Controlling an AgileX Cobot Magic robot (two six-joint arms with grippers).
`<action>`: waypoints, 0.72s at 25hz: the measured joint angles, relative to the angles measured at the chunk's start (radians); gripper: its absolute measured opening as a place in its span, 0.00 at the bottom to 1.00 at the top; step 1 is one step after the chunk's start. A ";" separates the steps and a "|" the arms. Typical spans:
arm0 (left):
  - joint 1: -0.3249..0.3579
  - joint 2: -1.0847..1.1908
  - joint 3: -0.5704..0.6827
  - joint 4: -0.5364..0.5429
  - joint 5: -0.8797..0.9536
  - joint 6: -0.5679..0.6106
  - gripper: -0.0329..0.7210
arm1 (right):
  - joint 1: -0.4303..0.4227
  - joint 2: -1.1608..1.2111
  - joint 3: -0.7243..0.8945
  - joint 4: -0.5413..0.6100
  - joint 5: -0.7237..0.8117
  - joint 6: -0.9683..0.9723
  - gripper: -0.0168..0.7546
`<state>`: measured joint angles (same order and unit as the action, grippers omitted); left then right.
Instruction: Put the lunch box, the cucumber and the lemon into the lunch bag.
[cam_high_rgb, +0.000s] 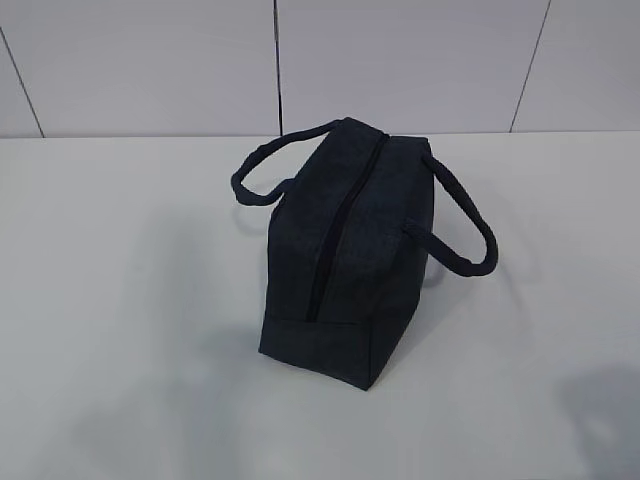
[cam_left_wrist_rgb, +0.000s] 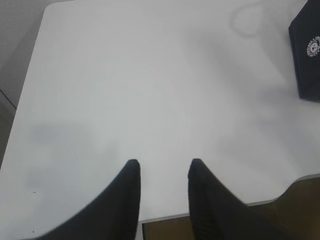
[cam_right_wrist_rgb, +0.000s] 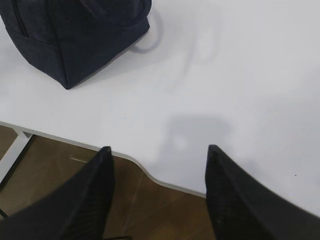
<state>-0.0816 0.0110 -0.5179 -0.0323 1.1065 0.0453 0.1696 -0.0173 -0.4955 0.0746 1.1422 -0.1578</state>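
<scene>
One lunch bag (cam_high_rgb: 345, 255) out there, and that's the only task thing I can count right now: dark navy, boxy, standing upright near the middle of the white table (cam_high_rgb: 120, 300), its zipper (cam_high_rgb: 335, 235) running along the top ridge and looking closed end to end. Two padded loop handles on it, one flopped out to each side, one handle (cam_high_rgb: 262, 170) toward the left and the other handle (cam_high_rgb: 462, 225) toward the right. No lunch box, cucumber or lemon shows in any of my three views. My left gripper (cam_left_wrist_rgb: 162, 167) hangs over bare tabletop near the front edge, two dark fingers apart with a moderate gap and nothing between them; the bag sits well apart from it, just a corner at the upper right of that view with a small round white emblem (cam_left_wrist_rgb: 313, 46) on it, too blurred for me to read. My right gripper (cam_right_wrist_rgb: 157, 152) has its two fingers spread wider, also holding nothing, poised right over the table's front edge where the edge curves. The bag is up at the top left of that wrist view, the faint shadow of one handle loop lying on the table beside it. Below the edge, brown floor (cam_right_wrist_rgb: 60, 160) and one white table leg (cam_right_wrist_rgb: 15, 150). Behind the table, a wall of pale panels (cam_high_rgb: 410, 60) with dark seams.
</scene>
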 joint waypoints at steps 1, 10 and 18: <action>0.000 0.000 0.000 0.000 0.000 0.000 0.36 | 0.000 0.000 0.000 0.000 0.000 0.000 0.59; -0.002 0.000 0.000 0.000 -0.002 0.000 0.36 | 0.000 0.000 0.000 0.002 0.000 0.002 0.59; -0.002 0.000 0.000 0.000 -0.002 0.000 0.36 | 0.000 0.000 0.000 0.002 0.002 0.002 0.59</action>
<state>-0.0835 0.0110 -0.5179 -0.0323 1.1044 0.0453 0.1696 -0.0173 -0.4955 0.0762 1.1438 -0.1555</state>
